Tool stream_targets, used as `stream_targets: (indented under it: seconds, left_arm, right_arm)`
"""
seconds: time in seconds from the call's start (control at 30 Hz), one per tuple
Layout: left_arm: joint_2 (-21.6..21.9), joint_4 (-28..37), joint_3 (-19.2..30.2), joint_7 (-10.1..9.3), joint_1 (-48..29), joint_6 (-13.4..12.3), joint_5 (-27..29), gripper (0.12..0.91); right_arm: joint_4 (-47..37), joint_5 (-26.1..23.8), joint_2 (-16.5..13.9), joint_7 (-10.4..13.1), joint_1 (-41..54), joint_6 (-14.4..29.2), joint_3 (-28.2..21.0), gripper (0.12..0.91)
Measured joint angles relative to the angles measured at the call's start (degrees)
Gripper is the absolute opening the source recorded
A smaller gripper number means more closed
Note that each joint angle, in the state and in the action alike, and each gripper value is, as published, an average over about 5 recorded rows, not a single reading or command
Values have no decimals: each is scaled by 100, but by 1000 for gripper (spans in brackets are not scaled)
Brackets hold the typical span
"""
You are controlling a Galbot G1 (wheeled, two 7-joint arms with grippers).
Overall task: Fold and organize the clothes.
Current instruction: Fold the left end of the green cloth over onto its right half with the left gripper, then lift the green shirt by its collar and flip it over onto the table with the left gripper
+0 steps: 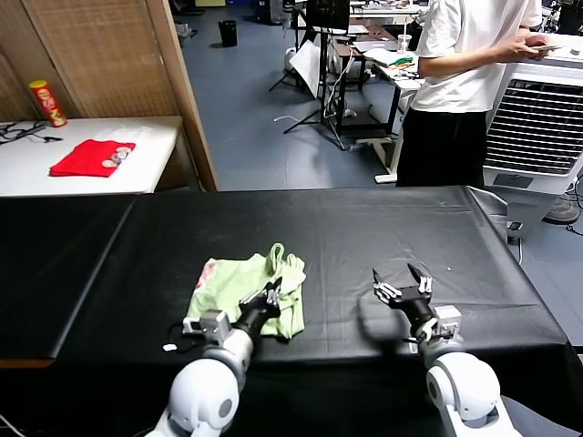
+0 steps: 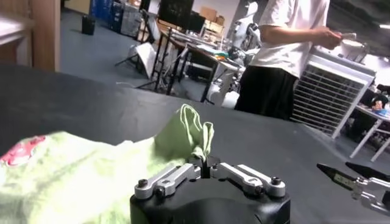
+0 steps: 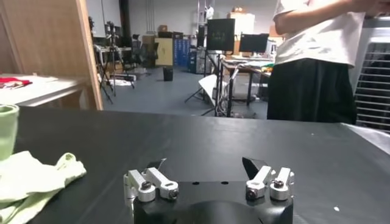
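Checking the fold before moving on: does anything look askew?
Yes. The green T-shirt lies bunched, not flat. The left gripper is shut on a pinched-up peak of it. The right gripper hovers open over the black table.

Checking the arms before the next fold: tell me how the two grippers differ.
The left gripper is shut on the T-shirt, pinching a raised fold; the right gripper is open and holds nothing. The left is over the shirt; the right is over bare black table. Both are raised near the table's front edge.
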Motion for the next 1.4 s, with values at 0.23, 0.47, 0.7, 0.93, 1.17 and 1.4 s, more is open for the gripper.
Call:
stream_targets:
  seconds: [0.23, 0.47, 0.7, 0.93, 1.17, 1.4]
  left_arm:
    - [-247, 102, -45, 226, 101, -105, 153, 492]
    - [24, -266, -415, 383, 242, -137, -36, 779]
    - [595, -178, -1205, 442, 333, -271, -197, 798]
    - [766, 157, -1854, 556, 333, -379, -312, 798]
    - [771, 514, -2154, 749, 387, -431, -788, 798]
    - [738, 766, -2362, 918, 410, -255, -1810, 798]
  right_arm:
    - [-82, 161, -97, -149, 179, 20, -320, 798]
    - [-328, 208, 10, -118, 661, -133, -1037, 798]
    - [-886, -461, 280, -172, 1286, -297, -1895, 798]
    - [-1305, -1563, 254, -280, 1358, -533, -2184, 798]
    - [-1183, -1306, 290, 82, 1347, -16, -2064, 798]
    - [-805, -695, 254, 106, 1261, 384, -1806, 798]
